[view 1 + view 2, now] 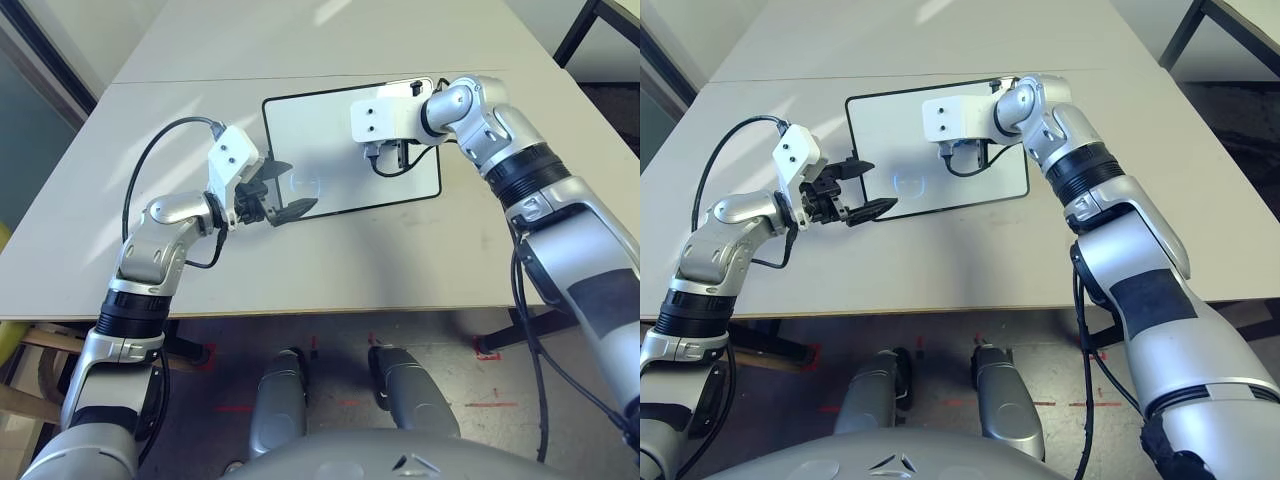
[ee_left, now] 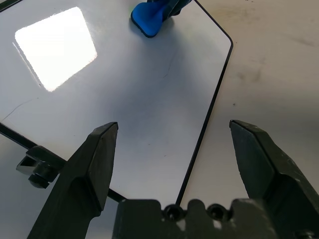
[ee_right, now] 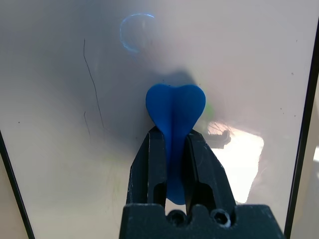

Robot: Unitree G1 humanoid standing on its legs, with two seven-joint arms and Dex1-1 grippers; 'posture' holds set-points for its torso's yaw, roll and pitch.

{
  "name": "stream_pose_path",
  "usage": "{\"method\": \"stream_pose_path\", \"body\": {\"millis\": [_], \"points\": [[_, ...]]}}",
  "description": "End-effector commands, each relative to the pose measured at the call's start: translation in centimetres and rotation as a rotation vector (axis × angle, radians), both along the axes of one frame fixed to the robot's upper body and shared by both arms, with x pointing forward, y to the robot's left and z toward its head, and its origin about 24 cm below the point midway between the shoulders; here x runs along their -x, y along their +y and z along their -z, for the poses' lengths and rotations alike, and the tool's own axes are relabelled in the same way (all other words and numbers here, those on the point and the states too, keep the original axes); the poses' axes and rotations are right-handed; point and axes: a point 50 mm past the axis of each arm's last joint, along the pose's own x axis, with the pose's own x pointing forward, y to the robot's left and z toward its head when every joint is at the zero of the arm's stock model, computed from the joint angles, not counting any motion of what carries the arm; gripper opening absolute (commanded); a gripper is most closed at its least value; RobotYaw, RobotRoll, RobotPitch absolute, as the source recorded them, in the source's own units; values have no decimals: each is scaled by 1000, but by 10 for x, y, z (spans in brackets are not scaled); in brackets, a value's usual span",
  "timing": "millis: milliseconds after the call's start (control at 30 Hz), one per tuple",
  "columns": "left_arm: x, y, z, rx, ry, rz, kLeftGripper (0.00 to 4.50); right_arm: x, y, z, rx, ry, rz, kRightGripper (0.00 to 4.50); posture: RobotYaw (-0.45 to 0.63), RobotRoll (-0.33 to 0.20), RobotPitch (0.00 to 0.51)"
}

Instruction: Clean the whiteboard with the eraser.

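Right wrist view: the blue heart-ended eraser (image 3: 174,112) is clamped by the right gripper (image 3: 174,144) at centre frame over the glossy whiteboard (image 3: 60,149). The left gripper (image 2: 172,134) is held open.

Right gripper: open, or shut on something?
Shut on the eraser: in the right wrist view the right gripper has both black fingers pressed against the blue block's sides, over the whiteboard.

You're looking at a rectangular white board (image 1: 345,150) with a glossy, mirror-smooth face that throws back window glare, edged by a thin black frame. The small bright blue eraser (image 3: 174,112) looks matt and smooth, like moulded plastic or foam. Your pale grey desk (image 1: 420,260) is matt, faintly scuffed. Both black tools' fingers (image 2: 94,164) look like dull hard plastic.
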Motion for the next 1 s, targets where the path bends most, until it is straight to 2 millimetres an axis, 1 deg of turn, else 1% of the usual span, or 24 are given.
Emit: {"method": "stream_pose_path", "body": {"millis": [33,233,367,633,867,1000], "points": [[2,-1,0,0,3,-1,4500,0,9,0,-5,14,-14,249,-84,0,146],[3,-1,0,0,2,-3,4500,-1,14,-1,-5,12,-23,248,-82,0,146],[2,-1,0,0,1,-3,4500,-3,12,0,9,11,-11,248,-80,0,142],[1,0,0,-1,0,-6,4500,-7,-15,8,84,14,54,248,-89,0,138],[0,1,1,-2,-1,-5,4500,-8,-39,13,110,23,110,248,-93,0,136],[-1,2,1,-3,-1,-5,4500,-8,-47,13,113,25,131,248,-94,0,136]]}}
